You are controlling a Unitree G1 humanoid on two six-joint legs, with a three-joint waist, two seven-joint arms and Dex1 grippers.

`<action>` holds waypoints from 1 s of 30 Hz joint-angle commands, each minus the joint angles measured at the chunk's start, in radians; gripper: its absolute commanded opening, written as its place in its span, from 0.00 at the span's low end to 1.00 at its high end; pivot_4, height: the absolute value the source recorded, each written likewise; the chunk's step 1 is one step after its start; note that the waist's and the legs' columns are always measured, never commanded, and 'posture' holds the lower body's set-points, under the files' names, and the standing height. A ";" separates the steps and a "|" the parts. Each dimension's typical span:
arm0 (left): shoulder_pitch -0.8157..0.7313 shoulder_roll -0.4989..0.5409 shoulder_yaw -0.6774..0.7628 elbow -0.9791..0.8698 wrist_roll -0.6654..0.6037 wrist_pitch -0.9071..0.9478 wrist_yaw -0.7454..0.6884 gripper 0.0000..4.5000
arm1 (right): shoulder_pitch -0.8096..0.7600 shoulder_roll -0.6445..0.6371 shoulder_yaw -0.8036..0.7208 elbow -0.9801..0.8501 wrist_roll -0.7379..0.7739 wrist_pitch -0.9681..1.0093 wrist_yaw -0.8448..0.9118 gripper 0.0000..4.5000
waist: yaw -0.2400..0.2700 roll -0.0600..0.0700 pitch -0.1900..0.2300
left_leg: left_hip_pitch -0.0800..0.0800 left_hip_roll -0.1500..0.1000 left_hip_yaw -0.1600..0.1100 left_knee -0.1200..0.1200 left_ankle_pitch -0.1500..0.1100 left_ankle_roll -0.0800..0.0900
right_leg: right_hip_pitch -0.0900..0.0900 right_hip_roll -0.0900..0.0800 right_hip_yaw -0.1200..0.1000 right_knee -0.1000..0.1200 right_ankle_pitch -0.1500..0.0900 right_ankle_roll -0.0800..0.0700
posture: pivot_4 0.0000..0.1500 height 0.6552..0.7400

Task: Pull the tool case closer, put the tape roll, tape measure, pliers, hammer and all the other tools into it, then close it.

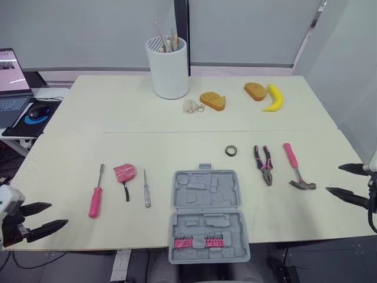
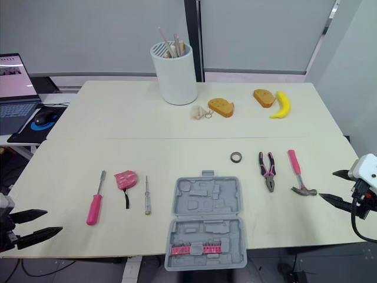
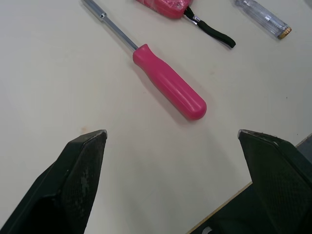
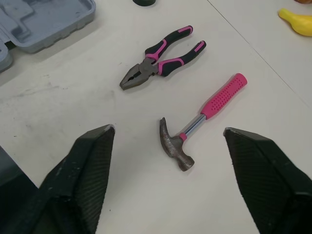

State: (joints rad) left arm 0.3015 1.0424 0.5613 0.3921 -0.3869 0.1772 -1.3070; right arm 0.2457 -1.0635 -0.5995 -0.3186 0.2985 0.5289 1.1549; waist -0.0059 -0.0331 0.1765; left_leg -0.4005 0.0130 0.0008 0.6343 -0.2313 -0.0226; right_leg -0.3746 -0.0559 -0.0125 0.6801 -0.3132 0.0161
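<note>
The left claw [image 1: 58, 214] and right claw [image 1: 333, 178] hang open, empty. The case [image 1: 206, 215] (lid open) is at the bench's [image 1: 118, 147] near edge, so a hard pull could drop it.

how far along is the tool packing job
Done: tool case sits open at the table's near edge. In hand: nothing; left gripper and right gripper are open, empty. Left: tape roll, pliers, hammer, tape measure, pink screwdriver and clear screwdriver lie outside it; then closing.
</note>
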 commanded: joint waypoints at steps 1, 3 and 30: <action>0.029 -0.014 0.056 -0.045 -0.016 0.015 0.029 1.00 | -0.018 -0.017 0.009 0.007 -0.002 -0.030 -0.002 1.00 | 0.002 0.000 0.000 | 0.000 0.000 0.000 -0.001 0.000 0.000 | 0.000 0.000 0.000 0.000 0.000 0.000 | 1.00 0.89; 0.045 -0.020 0.068 -0.060 -0.016 0.022 0.039 1.00 | -0.019 -0.018 0.016 0.018 -0.007 -0.041 -0.003 1.00 | 0.003 0.000 0.000 | 0.000 0.000 0.000 -0.002 0.000 0.000 | 0.000 0.000 -0.001 0.000 0.000 0.000 | 1.00 0.89; -0.384 -0.173 -0.318 -0.592 -0.111 0.248 0.201 1.00 | -0.705 0.382 0.782 0.027 -0.126 0.192 -0.482 0.64 | -0.003 -0.001 0.000 | -0.001 -0.001 0.001 -0.001 0.001 0.000 | 0.000 0.003 0.000 0.002 0.002 0.004 | 1.00 0.89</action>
State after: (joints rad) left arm -0.0714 0.8678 0.2459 -0.1701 -0.4803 0.4147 -1.1041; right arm -0.4282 -0.6916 0.1596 -0.3201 0.2116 0.7450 0.7004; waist -0.0087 -0.0337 0.1760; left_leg -0.4011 0.0118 0.0014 0.6337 -0.2307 -0.0226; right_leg -0.3742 -0.0523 -0.0125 0.6817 -0.3109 0.0204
